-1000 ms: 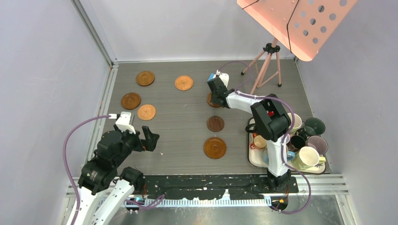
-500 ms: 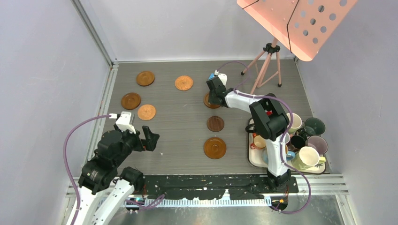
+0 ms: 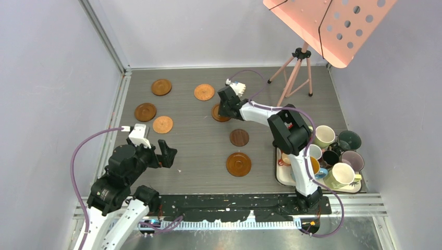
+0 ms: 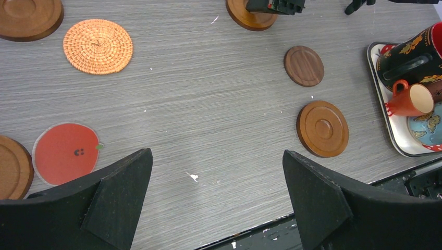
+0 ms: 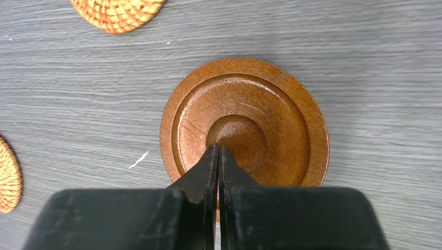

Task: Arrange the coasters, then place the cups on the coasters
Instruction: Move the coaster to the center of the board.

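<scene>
Several round coasters lie on the grey table: a brown one (image 3: 161,87), a woven one (image 3: 204,92), a dark brown one (image 3: 239,137) and a rimmed one (image 3: 238,164). My right gripper (image 3: 225,104) is shut. Its tips (image 5: 218,148) rest on the middle of a rimmed wooden coaster (image 5: 271,130), which lies flat on the table (image 3: 219,114). My left gripper (image 4: 217,153) hangs open over bare table near the front left (image 3: 156,151), holding nothing. An orange fruit-print coaster (image 4: 66,153) lies to its left. The cups (image 3: 341,174) crowd a white tray (image 3: 281,178) at the right.
A tripod stand (image 3: 296,67) with an orange perforated panel (image 3: 333,23) stands at the back right. Grey walls close in the table on three sides. A black strip (image 3: 234,200) runs along the near edge. Woven coasters (image 5: 117,10) lie near the right gripper.
The right gripper has moved left, sliding the rimmed wooden coaster leftward under its shut tips. A cream cup on the tray has come further into view. The left arm has not moved.
</scene>
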### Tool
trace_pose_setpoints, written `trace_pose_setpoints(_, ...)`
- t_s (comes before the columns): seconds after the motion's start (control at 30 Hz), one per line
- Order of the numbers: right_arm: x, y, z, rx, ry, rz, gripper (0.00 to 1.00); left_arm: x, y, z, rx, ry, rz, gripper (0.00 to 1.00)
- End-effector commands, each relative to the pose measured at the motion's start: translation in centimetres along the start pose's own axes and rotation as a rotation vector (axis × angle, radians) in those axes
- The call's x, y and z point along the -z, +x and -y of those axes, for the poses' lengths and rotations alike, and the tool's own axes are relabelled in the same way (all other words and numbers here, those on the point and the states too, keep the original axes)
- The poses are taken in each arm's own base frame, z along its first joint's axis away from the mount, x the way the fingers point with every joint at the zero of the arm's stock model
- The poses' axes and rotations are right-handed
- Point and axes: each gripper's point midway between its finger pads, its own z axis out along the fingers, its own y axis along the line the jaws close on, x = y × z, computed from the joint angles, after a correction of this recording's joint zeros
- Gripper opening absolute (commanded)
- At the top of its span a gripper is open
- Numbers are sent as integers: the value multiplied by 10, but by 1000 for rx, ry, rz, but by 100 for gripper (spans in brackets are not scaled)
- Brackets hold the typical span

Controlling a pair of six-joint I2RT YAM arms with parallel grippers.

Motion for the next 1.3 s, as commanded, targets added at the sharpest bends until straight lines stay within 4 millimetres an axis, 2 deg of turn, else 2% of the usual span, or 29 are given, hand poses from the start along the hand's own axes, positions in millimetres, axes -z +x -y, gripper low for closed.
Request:
trace_pose_setpoints(0.0,-4,15,-28,-30,-57,-37,5,-2,-3,-1,3,-9,10,100)
trace_pose_setpoints(0.17,-2,20,-44,-31,-79,-42,5,-2,-3,-1,4,-11,9,100)
trace_pose_setpoints(0.27,4,15,-50,-23,-97,-32,5,-2,-2,-1,4,-11,5,100)
trace_pose_setpoints(0.4,22,-12,-59,11,-124,11,5,-3,-2,-1,3,-14,-3,100)
trace_pose_setpoints(0.43,34,-24,-66,21,-148,33,5,-4,-1,-1,3,-15,-6,100)
trace_pose_setpoints(0.47,38,-27,-64,28,-150,36,6,-4,-1,-2,3,-16,-8,100)
trace_pose_setpoints(0.57,64,-45,-66,58,-172,77,16,-4,-1,-2,5,-19,-11,100)
trace_pose_setpoints(0.6,67,-40,-60,67,-161,69,19,-4,-1,-2,4,-22,-12,99)
trace_pose_setpoints(0.63,78,-47,-60,77,-168,88,24,-5,-1,-3,6,-24,-11,100)
trace_pose_setpoints(0.67,79,-39,-51,88,-151,73,27,-5,0,-3,6,-26,-11,100)
trace_pose_setpoints(0.7,90,-44,-49,98,-149,92,33,-5,-1,-3,6,-28,-10,100)
trace_pose_setpoints(0.73,90,-33,-37,111,-123,71,36,-5,-1,-4,6,-29,-10,100)
trace_pose_setpoints(0.77,100,-38,-33,122,-112,92,42,-5,-1,-4,6,-31,-12,100)
trace_pose_setpoints(0.8,101,-30,-20,141,-79,80,44,-5,-1,-4,6,-32,-12,100)
trace_pose_setpoints(0.83,110,-33,-17,147,-76,93,50,-5,-1,-5,6,-36,-13,100)
trace_pose_setpoints(0.87,117,-28,-5,161,-52,90,56,-5,-1,-5,5,-37,-13,100)
trace_pose_setpoints(1.0,132,-12,24,197,12,69,71,-5,-1,-5,5,-36,-13,100)
trace_pose_setpoints(1.1,137,7,43,218,49,21,79,-5,-1,-5,6,-38,-10,100)
trace_pose_setpoints(1.13,140,7,45,218,52,22,81,-4,-1,-5,6,-38,-9,100)
trace_pose_setpoints(1.27,140,25,58,221,60,-24,85,-4,-2,-5,6,-38,-5,100)
